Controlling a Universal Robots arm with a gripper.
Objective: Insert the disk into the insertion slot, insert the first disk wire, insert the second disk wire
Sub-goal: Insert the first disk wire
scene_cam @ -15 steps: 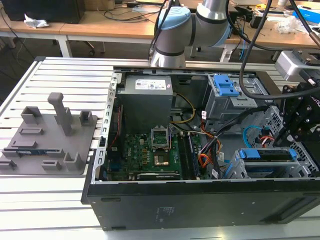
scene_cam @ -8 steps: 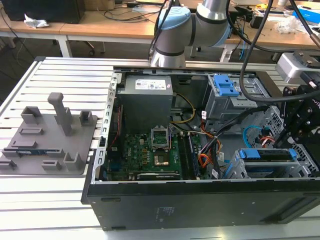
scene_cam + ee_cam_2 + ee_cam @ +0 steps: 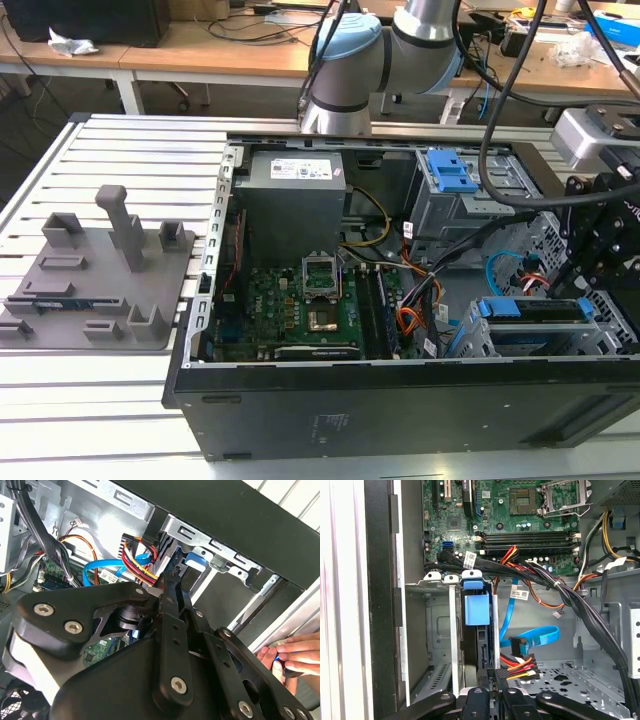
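Note:
The disk [image 3: 535, 309], framed by its blue carrier, sits inside the insertion slot [image 3: 468, 342], a low grey cage at the exterior view's right end of the open computer case. In the first wrist view the disk [image 3: 476, 609] is edge-on in the slot [image 3: 436, 630]. My gripper [image 3: 493, 679] hangs just over the disk's end, shut on the black plug of a red, yellow and black disk wire [image 3: 521, 664]. The second wrist view has the gripper [image 3: 167, 582] beside that wire bundle [image 3: 136, 560]. A blue flat disk wire [image 3: 535, 635] lies loose beside it.
A taller grey cage with a blue tab [image 3: 450, 172] stands behind the slot. The motherboard [image 3: 300, 300] and a power supply [image 3: 295, 195] take up the case's left half in the exterior view. A person's hand [image 3: 294, 655] rests at the case's outer edge. A grey fixture [image 3: 100, 270] lies outside the case.

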